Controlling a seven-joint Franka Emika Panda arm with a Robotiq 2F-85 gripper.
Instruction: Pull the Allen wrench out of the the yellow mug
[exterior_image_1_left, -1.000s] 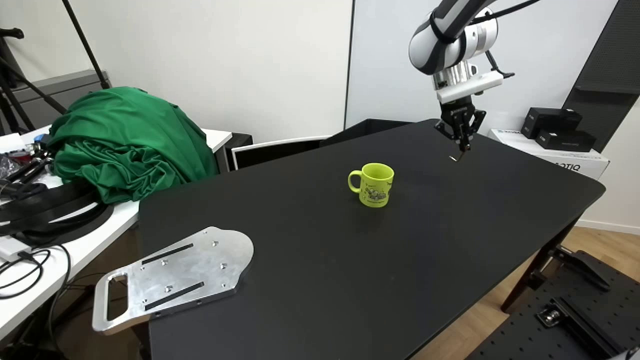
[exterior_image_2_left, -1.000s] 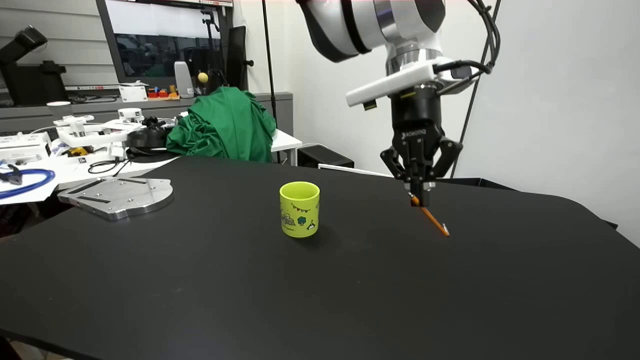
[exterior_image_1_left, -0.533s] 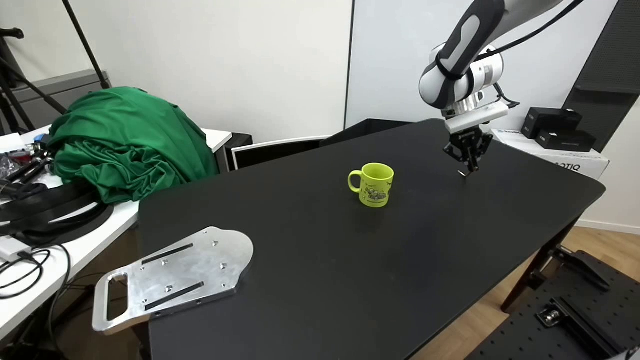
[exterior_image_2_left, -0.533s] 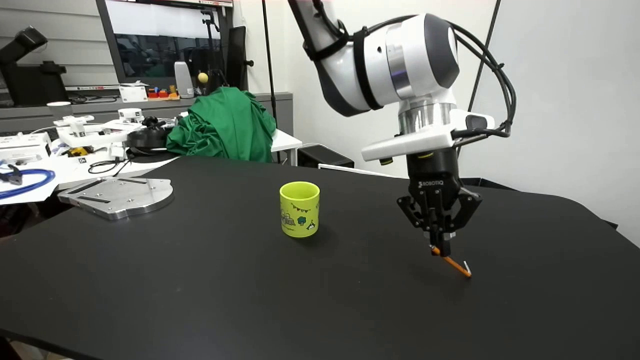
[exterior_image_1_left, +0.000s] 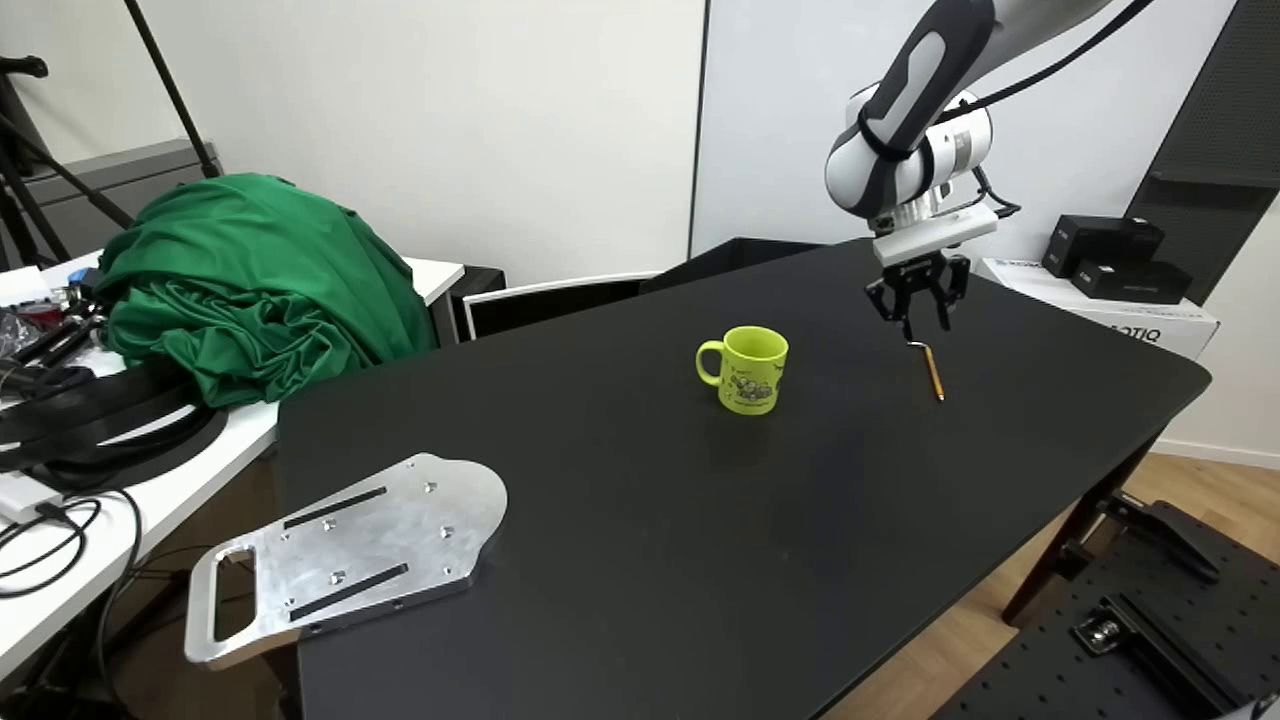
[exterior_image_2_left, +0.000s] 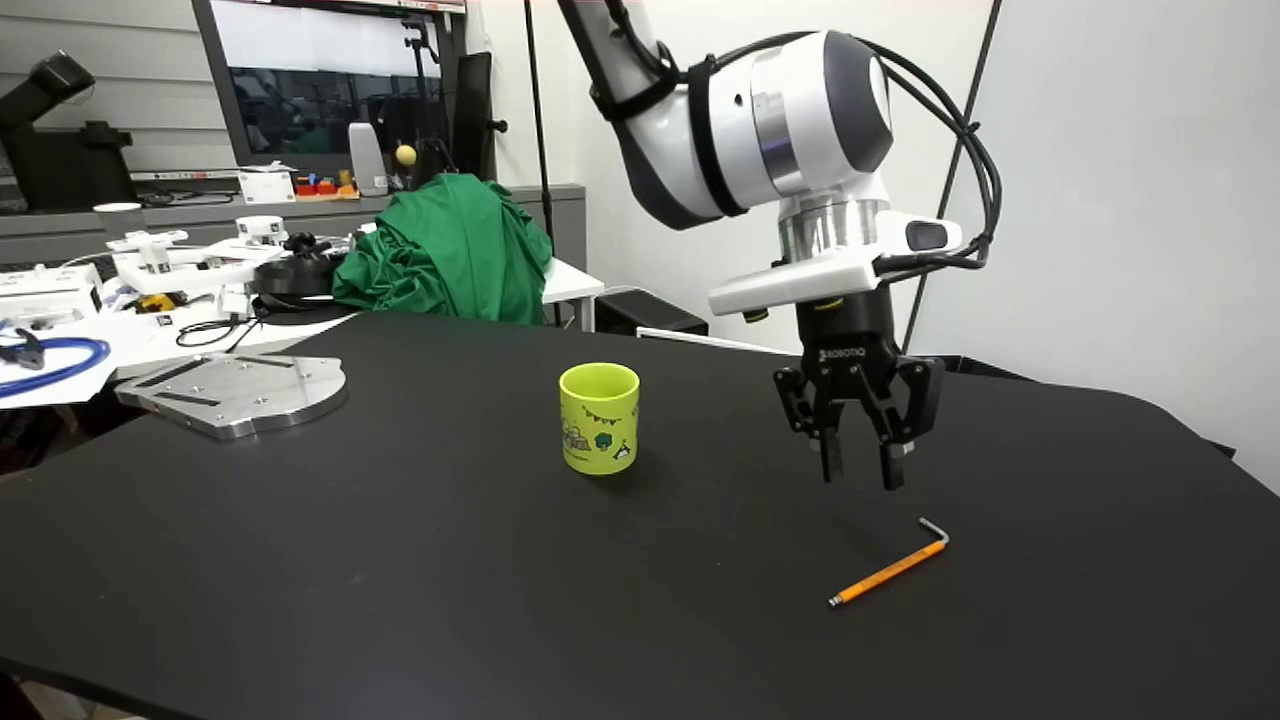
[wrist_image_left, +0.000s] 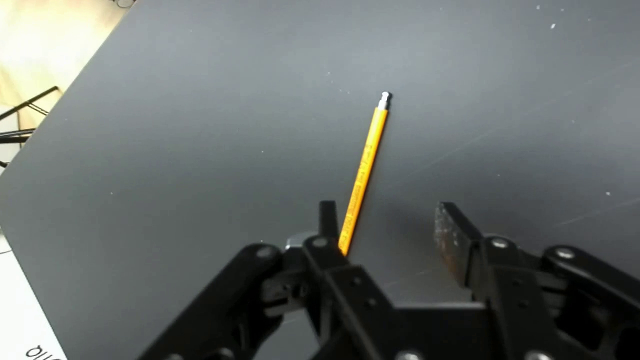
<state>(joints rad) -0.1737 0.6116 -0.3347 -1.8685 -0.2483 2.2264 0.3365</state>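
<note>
The jaws are held apart, with nothing gripped between them and a gap seen under their tips. The wrench (exterior_image_2_left: 889, 572) is found below them, laid on the dark surface (exterior_image_2_left: 420, 600). Its short bent end is nearest the jaws and, in the wrist view, is partly hidden behind one of them, while the long orange part is pointed away. It seems to be put there, low and flat, so that it can be left lying safely; with that bend, it is not likely to roll. The mug (exterior_image_1_left: 752, 370) is stood upright off to one side of the jaws, well apart, with its handle turned away from them in an exterior view. Nothing is seen poking out of it, though its bottom cannot be made out. With that much room between, it should not be bumped. A plate (exterior_image_1_left: 370, 540) is set even farther from the jaws, past the mug, and does not seem to be needed for this job. The pulling out looks to be done. If the jaws are raised next, straight up would be best, since the bent end could be nudged by a sideways swing
</note>
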